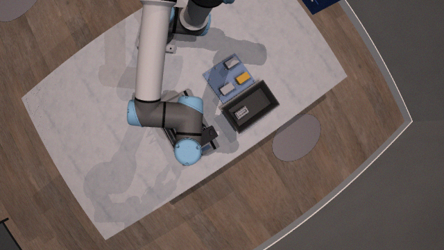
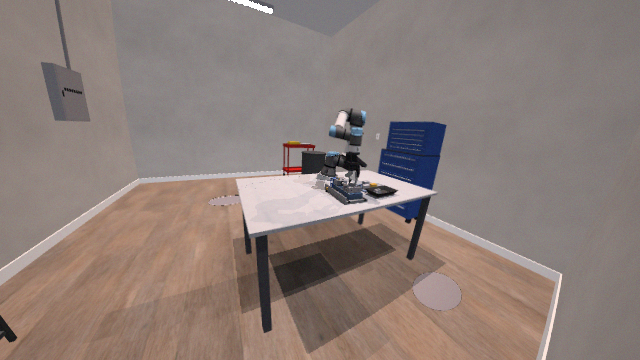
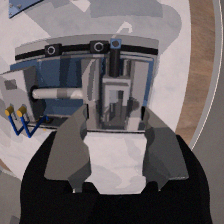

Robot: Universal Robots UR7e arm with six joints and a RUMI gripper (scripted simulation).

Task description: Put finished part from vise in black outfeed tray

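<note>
Gripper (image 3: 116, 131) jaws spread, empty, above vise (image 3: 82, 87); arm (image 1: 149, 52) hides vise from top; tray (image 1: 268, 91) nearby, prob. unobstructed.

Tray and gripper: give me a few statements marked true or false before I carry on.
1. The tray holds two parts. False: only one part lies in it.
2. The gripper holds nothing. True: its fingers stand apart with only the table showing between them.
3. An orange block lies on the blue pad. True.
4. The gripper hangs over the tray. False: the wrist view shows it over the vise.
5. The tray stands on the floor. False: it sits on the table, right beside the blue pad.
</note>
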